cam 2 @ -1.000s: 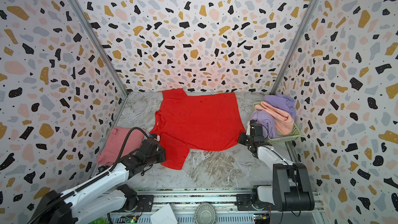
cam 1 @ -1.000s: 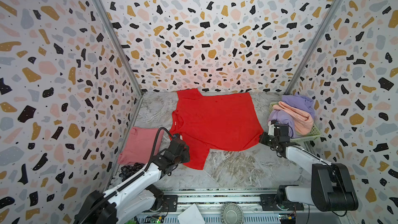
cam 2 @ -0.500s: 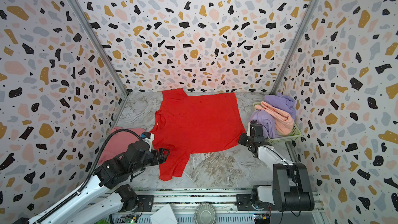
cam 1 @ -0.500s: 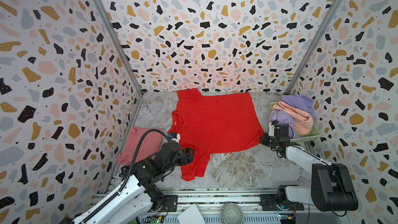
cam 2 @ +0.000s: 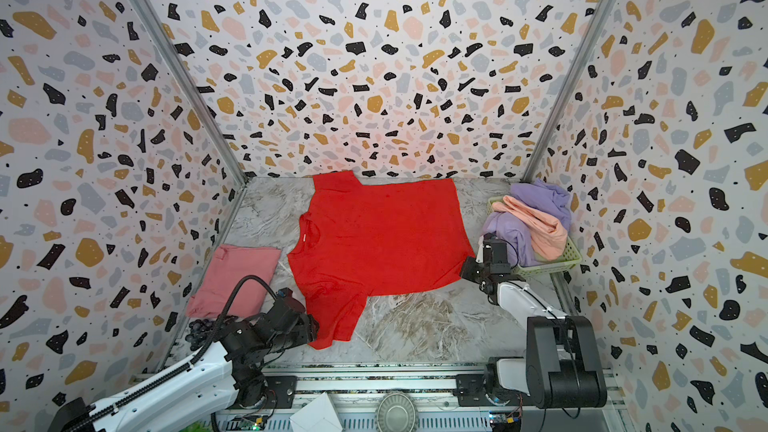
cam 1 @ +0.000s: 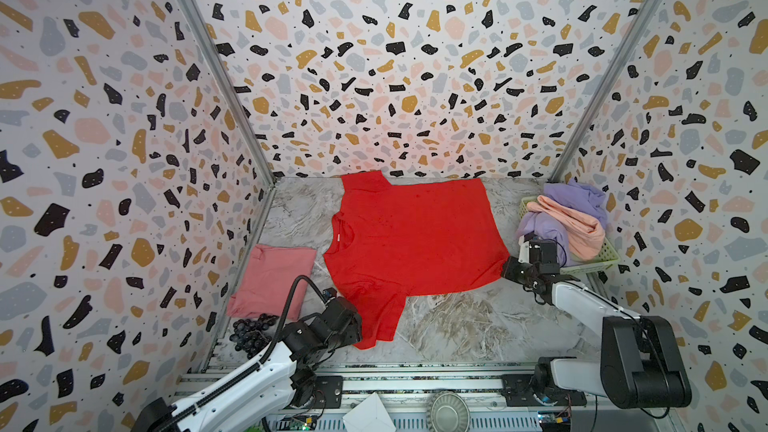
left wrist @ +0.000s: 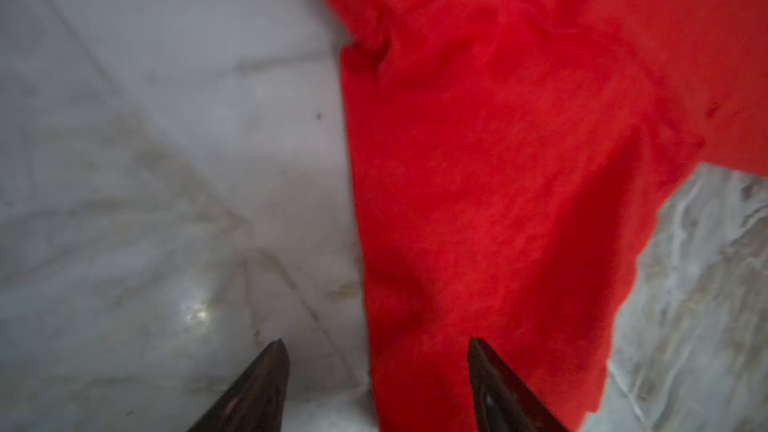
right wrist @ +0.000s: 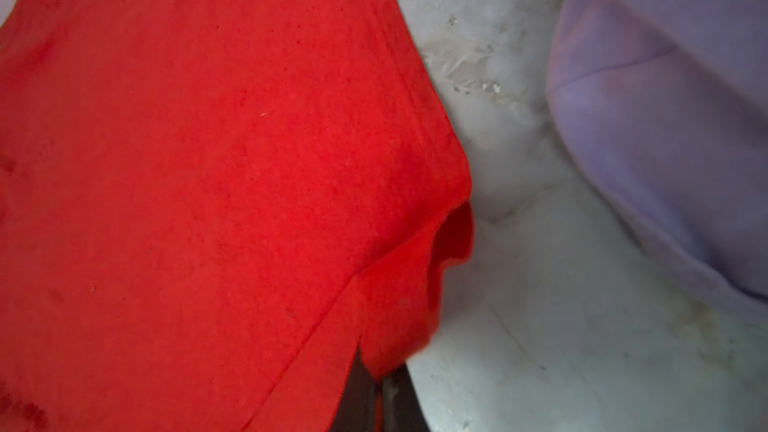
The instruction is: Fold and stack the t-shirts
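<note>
Both top views look down from high above the front rail, facing the back wall, and share almost the whole table. The left wrist camera looks from very near at one sleeve of the red t-shirt; the right wrist camera, equally near, at its hem corner.

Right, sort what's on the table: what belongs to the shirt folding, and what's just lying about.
Job: red t-shirt, spread flat; pink t-shirt, folded; lavender t-shirt and peach t-shirt, bundled unfolded.
Lying about: grapes; green basket holding those two.
</note>
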Robot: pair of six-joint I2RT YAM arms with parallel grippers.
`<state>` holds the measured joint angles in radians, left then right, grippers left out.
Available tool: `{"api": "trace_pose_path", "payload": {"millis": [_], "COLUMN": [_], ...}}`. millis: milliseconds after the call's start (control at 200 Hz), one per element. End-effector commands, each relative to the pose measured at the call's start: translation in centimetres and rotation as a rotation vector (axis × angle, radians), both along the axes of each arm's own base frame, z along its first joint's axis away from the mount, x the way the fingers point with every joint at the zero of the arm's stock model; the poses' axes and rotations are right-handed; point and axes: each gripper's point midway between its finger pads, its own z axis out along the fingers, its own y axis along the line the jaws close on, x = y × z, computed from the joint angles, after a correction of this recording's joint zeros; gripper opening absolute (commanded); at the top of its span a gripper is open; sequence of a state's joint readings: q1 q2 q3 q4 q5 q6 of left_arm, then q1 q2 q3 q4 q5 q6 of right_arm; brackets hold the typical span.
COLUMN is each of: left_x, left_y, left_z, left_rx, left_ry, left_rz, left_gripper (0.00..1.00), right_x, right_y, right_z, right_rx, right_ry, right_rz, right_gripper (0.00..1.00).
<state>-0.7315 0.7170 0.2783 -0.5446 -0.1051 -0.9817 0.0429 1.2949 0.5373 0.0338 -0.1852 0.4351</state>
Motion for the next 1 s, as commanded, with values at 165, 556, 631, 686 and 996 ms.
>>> {"api": "trace_pose_path", "payload": {"millis": [165,556,631,686,996], "left_x": [-2.8,-1.1,0.4,1.6,7.0], "left_y": [-3.8,-5.4,-5.9,-6.1,-4.6], "left_z": [-1.5,0.0,1.9,3.8,23.8], "left_rx": [-0.214,-0.212,-0.221,-0.22,-0.222], "left_ry": [0.129,0.046,-0.035,-0.102,-0.641], "left_rz": [-0.04,-0.074,-0.072,-0.075,-0.035], "left_gripper": [0.67,0.11,0.0,0.0,0.0], "right_x": [-0.2,0.0,0.4,0.7,2.7], "right_y": [-0.7,-0.4,-0.3,-0.2,0.6], "right_z": [0.5,0.6,1.4,2.4,13.6], "right_rx": [-0.022,0.001,0.006,0.012,0.056], "right_ry": [-0.011,-0.02,-0.042,-0.068,-0.327], "right_rz": [-0.012,-0.009,-0.008,-0.004,0.027], "right_gripper": [0.02,0.02,0.02,0.02,0.01]}}
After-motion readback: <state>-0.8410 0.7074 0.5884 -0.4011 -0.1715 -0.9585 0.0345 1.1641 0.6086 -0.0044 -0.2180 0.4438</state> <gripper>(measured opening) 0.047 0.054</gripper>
